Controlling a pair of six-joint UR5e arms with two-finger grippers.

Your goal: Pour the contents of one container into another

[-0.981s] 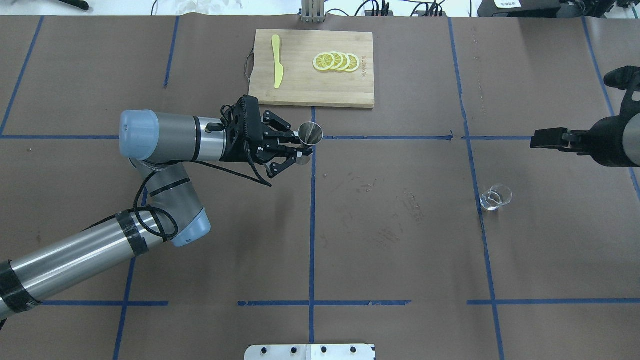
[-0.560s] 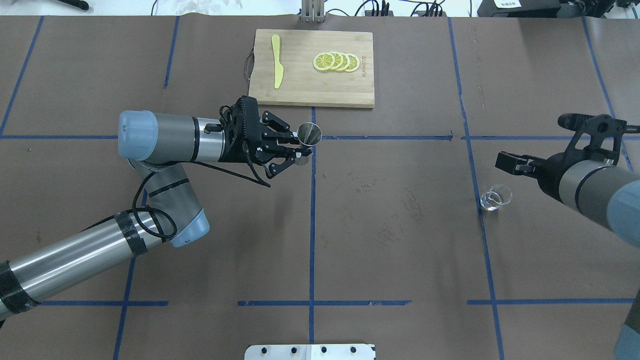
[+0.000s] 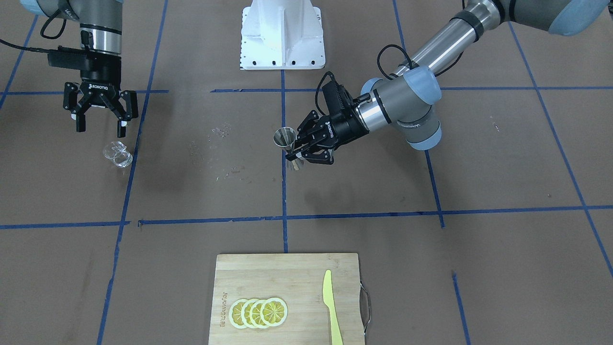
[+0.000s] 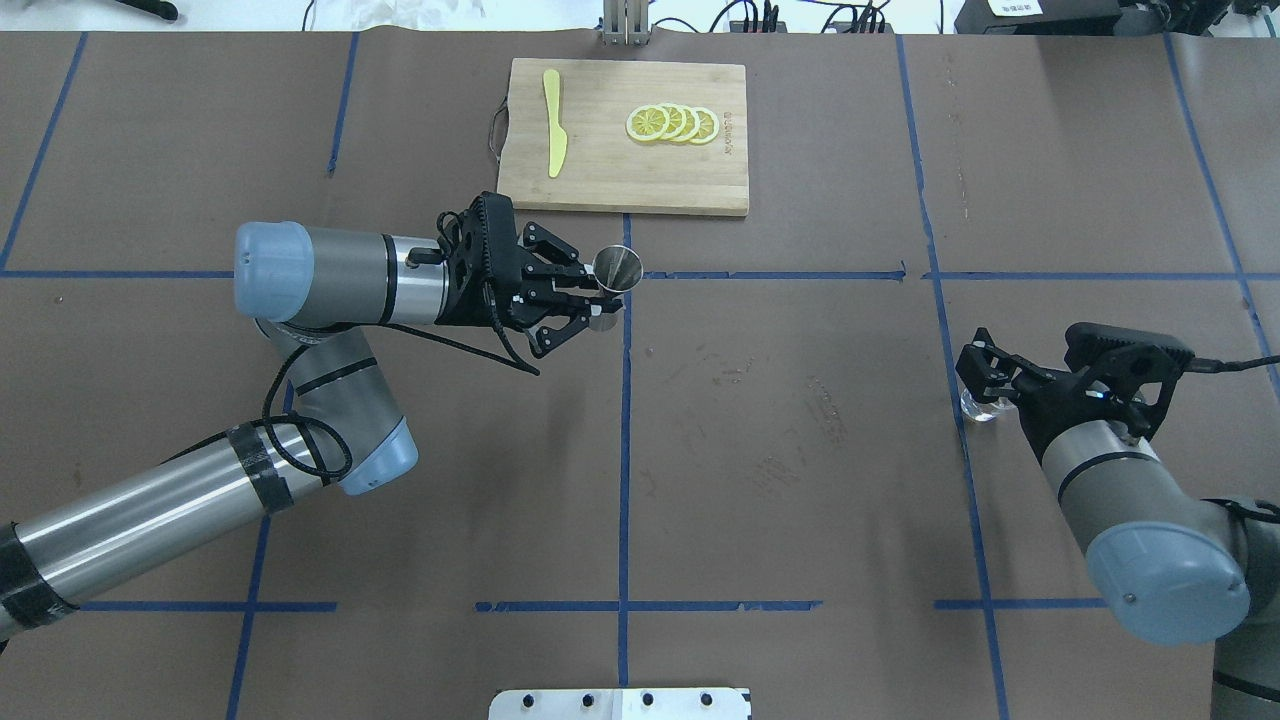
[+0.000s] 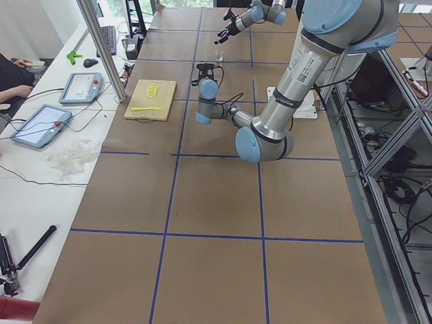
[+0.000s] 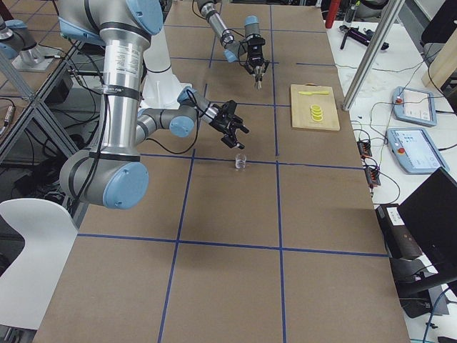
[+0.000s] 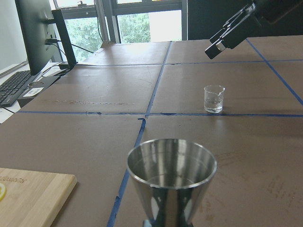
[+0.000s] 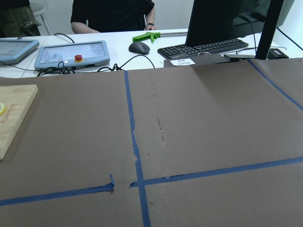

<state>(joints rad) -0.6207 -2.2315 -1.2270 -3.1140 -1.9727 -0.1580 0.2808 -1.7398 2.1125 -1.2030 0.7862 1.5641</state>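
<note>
The metal jigger [image 4: 620,268] is held upright above the table's middle, with my left gripper [image 4: 600,298] shut on its waist. It fills the foreground of the left wrist view [image 7: 171,175] and also shows in the front view [image 3: 284,136]. The small clear glass cup [image 3: 117,154] stands on the table on my right side [image 7: 214,98]. My right gripper [image 3: 100,129] hangs open just above and behind it, fingers slanting forward and down and not touching it. From overhead the right gripper [image 4: 985,375] covers most of the cup [image 4: 972,405]. The right wrist view shows neither.
A wooden cutting board [image 4: 620,170] lies at the far edge with lemon slices [image 4: 672,123] and a yellow knife [image 4: 553,122] on it. The white base plate [image 3: 281,33] is at the near side. Beyond the table are a person [image 8: 113,14], tablets and a keyboard.
My right arm has swung in from the far right edge and now holds its gripper over the glass cup. The left arm and the jigger have barely moved.
</note>
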